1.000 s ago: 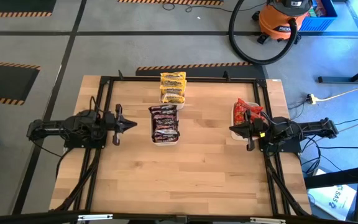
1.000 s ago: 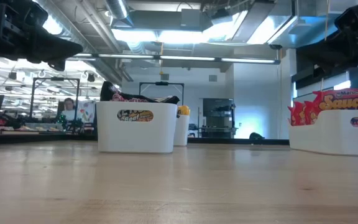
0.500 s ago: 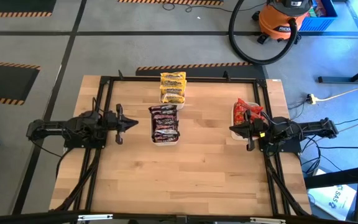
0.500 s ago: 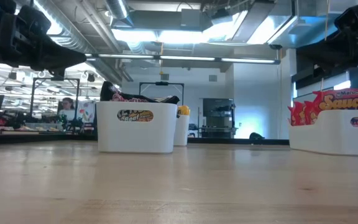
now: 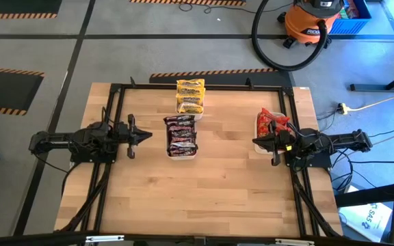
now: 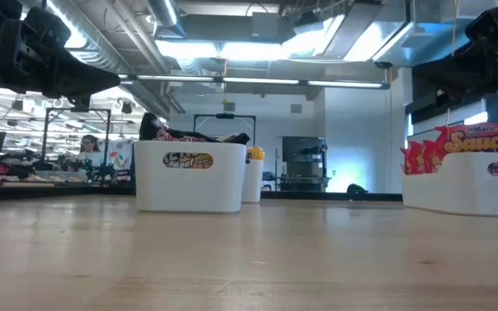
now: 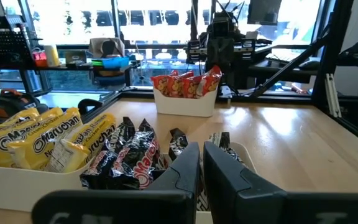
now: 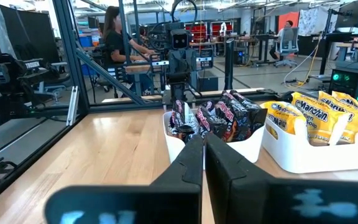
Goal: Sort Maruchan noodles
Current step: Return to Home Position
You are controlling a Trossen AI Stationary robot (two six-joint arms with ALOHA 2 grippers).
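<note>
The Maruchan noodles lie sorted in three white trays. Yellow packets fill the tray at the far middle. Dark brown packets fill the tray at the table's middle, and red packets the tray at the right. My left gripper hovers level just left of the dark packets' tray, shut and holding nothing. My right gripper hovers level beside the red packets' tray, also shut and holding nothing. The left wrist view shows the dark packets just past the shut fingers.
A black frame runs around the table's edges. Bare wooden tabletop stretches across the near half. An orange shop vacuum and its hose stand on the floor beyond the far edge. People sit in the room behind.
</note>
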